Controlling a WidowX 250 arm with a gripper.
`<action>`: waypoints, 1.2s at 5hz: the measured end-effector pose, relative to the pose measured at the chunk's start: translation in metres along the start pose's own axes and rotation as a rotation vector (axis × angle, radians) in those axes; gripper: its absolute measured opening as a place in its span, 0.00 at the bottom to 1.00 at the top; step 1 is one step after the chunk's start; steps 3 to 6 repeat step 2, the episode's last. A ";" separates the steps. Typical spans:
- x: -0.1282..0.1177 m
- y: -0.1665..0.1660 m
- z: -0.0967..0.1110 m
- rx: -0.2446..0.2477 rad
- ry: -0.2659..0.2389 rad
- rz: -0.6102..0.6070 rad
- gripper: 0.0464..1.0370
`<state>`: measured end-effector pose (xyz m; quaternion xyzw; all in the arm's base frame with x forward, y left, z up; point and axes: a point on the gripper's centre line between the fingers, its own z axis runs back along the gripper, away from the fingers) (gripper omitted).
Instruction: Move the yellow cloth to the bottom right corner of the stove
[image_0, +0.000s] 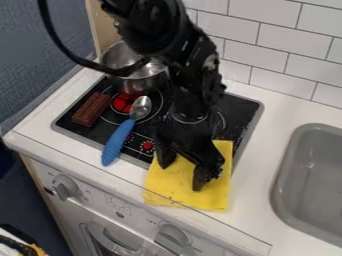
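The black gripper (182, 175) hangs over the yellow cloth, its two fingers apart and pointing down; it is open. Whether the fingertips touch the fabric, I cannot tell. Spread mostly flat, the yellow cloth (215, 196) covers the front right corner of the black stove (242, 109) and the white counter in front of it, reaching the counter's front edge. The gripper hides part of the cloth's upper middle.
A metal pot (145, 76) stands at the stove's back left. Left of the gripper lie a spoon with a blue handle (118, 140) and a brown chocolate bar (91, 109). The grey sink (312, 175) is at the right, and a tiled wall (287, 42) rises behind.
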<state>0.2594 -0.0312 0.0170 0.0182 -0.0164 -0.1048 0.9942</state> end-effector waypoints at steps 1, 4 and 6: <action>0.004 0.003 0.044 0.010 -0.113 0.030 0.96; -0.005 0.005 0.071 0.024 -0.144 0.058 0.96; -0.005 0.005 0.071 0.024 -0.144 0.058 0.96</action>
